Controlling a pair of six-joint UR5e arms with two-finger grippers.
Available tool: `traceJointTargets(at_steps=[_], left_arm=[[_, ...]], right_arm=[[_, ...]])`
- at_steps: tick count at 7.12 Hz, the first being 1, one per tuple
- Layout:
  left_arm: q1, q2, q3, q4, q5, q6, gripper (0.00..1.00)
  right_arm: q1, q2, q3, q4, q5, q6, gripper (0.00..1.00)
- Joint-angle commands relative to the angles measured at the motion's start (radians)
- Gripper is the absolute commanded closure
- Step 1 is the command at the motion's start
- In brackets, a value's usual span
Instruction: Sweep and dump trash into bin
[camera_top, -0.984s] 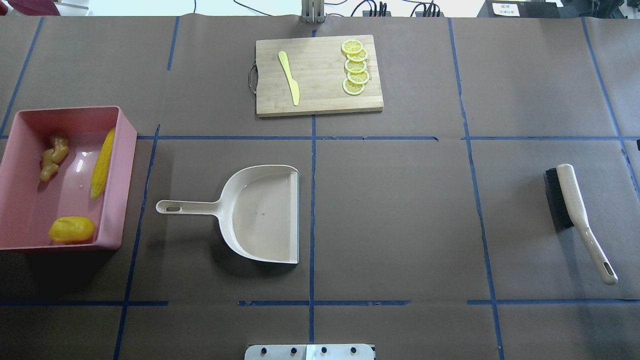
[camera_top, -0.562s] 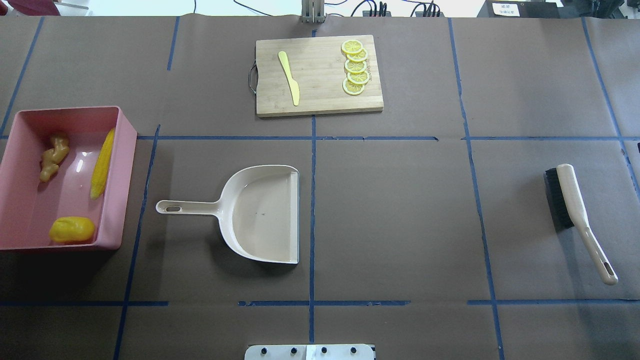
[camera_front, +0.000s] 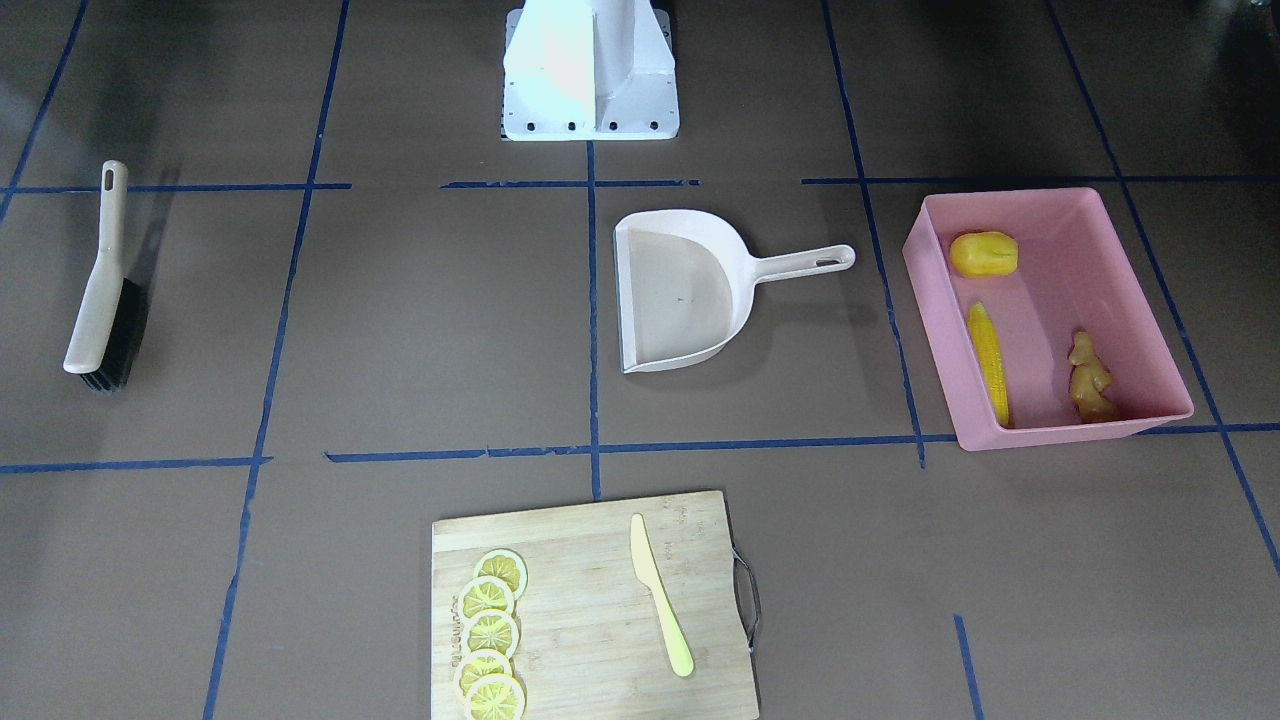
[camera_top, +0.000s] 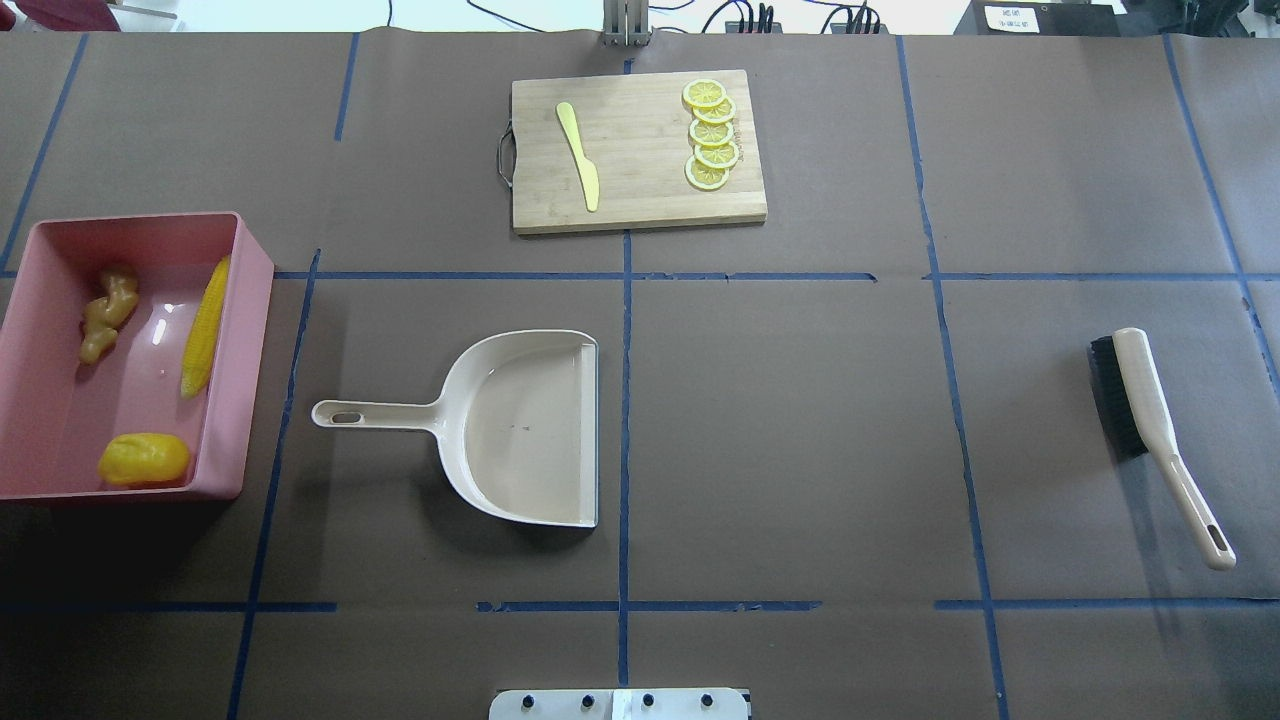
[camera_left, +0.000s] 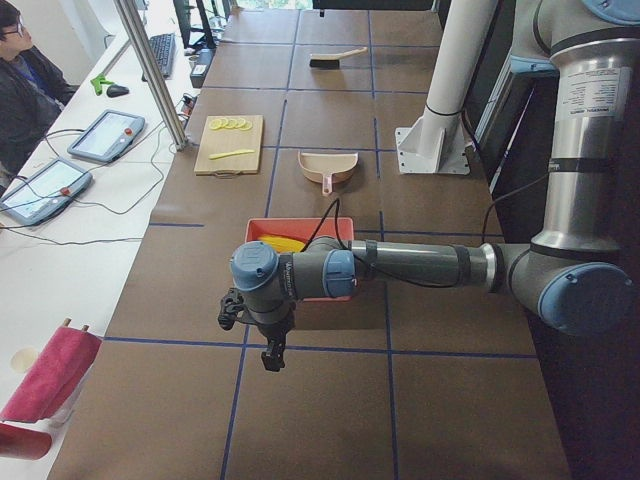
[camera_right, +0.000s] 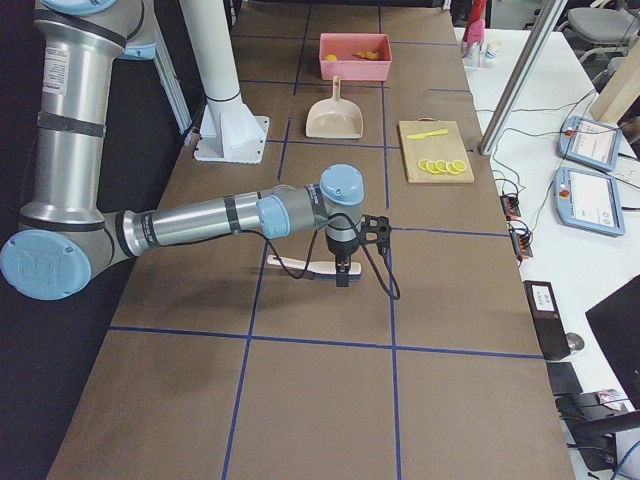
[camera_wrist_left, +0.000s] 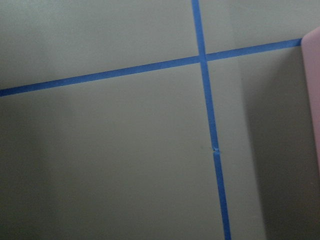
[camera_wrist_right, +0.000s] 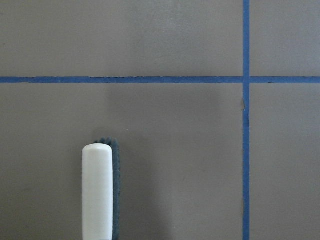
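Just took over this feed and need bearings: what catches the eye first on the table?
The pink bin at the robot's left end holds the corn cob, ginger root and lumpy yellow piece. The empty dustpan sits mid-table, the brush lies at the robot's right, and a cutting board with lemon slices is across the table.

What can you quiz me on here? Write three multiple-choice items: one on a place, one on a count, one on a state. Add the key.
1. Where does the corn cob lie?
A: on the bare paper. B: in the pink bin. C: beside the brush.

2. How many lemon slices lie on the cutting board?
A: three. B: five. C: seven.

3. The dustpan is:
A: empty. B: holding the ginger. C: holding the knife.

Key: B, the cob lies along the bin's inner wall. B, five slices overlap in one row. A, its pan shows bare.
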Motion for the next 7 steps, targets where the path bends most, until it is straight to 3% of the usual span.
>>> traceJointTargets(at_steps=[1,3,5,7], left_arm=[[0.002,0.003,-0.002,-0.029,-0.009,-0.067,0.0],[0.002,0.001,-0.004,-0.029,-0.171,-0.131,0.0],[0.002,0.001,-0.004,-0.029,-0.17,-0.129,0.0],[0.002,0.004,-0.002,-0.029,-0.169,-0.127,0.0]], right_arm=[[0.082,0.0,-0.095,0.0,0.024,-0.116,0.0],[0.162,0.001,-0.19,0.002,0.077,-0.211,0.0],[0.216,0.003,-0.251,0.002,0.081,-0.285,0.0],[0.236,0.004,-0.242,0.002,0.076,-0.278,0.0]])
